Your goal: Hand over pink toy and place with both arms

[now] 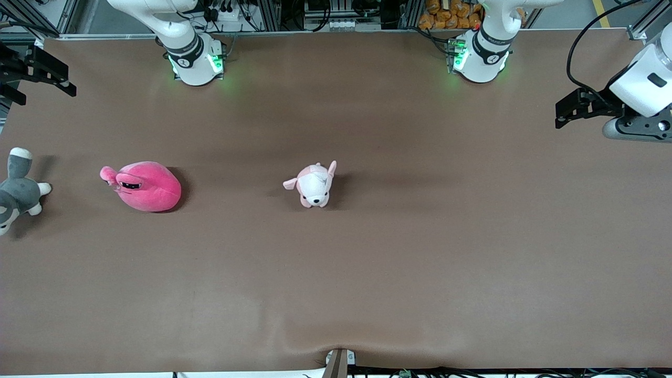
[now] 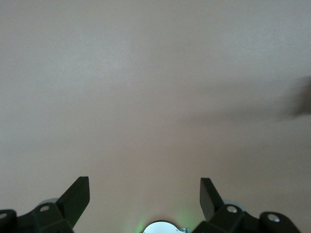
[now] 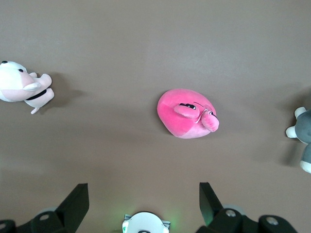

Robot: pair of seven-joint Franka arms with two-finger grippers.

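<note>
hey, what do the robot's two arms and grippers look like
Both arms are glossy white with black joint bands and green lights at their bases. The left arm has a black cable looping near its wrist. The left gripper and right gripper are black, angular, two-fingered, with wedge-shaped fingertips.

We're in a robotics lab. Two white arms (image 1: 184, 47) stand bolted to a brown-covered table (image 1: 420, 236). Aluminium framing (image 1: 294, 13) and tangled cables (image 1: 226, 10) line its edge.
</note>
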